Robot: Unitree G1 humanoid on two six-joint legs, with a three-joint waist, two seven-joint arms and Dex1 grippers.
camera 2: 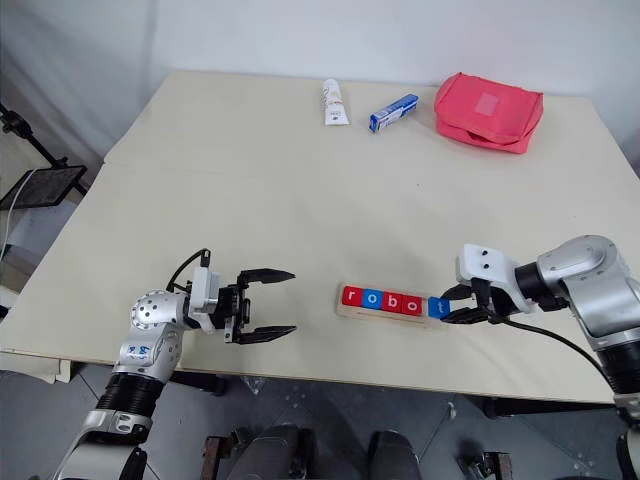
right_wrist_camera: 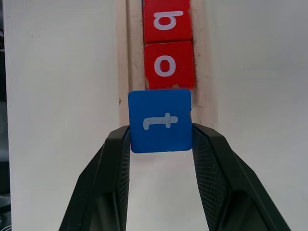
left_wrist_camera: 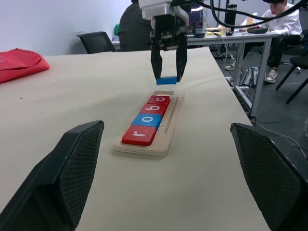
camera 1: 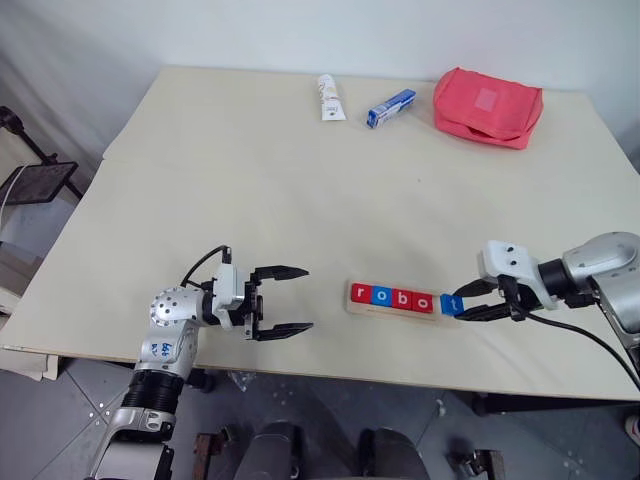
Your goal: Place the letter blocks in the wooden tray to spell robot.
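The wooden tray lies near the table's front edge. In its groove sit four letter blocks in a row: red r, blue o, red b and red o. My right gripper is shut on the blue t block. It holds the block a little above the tray's right end, right beside the last red o. My left gripper stands open and empty to the left of the tray, pointing at it.
At the table's far side lie a white tube, a blue-and-white box and a red pouch. The table's front edge runs just below both grippers. A person sits at a desk beyond the table.
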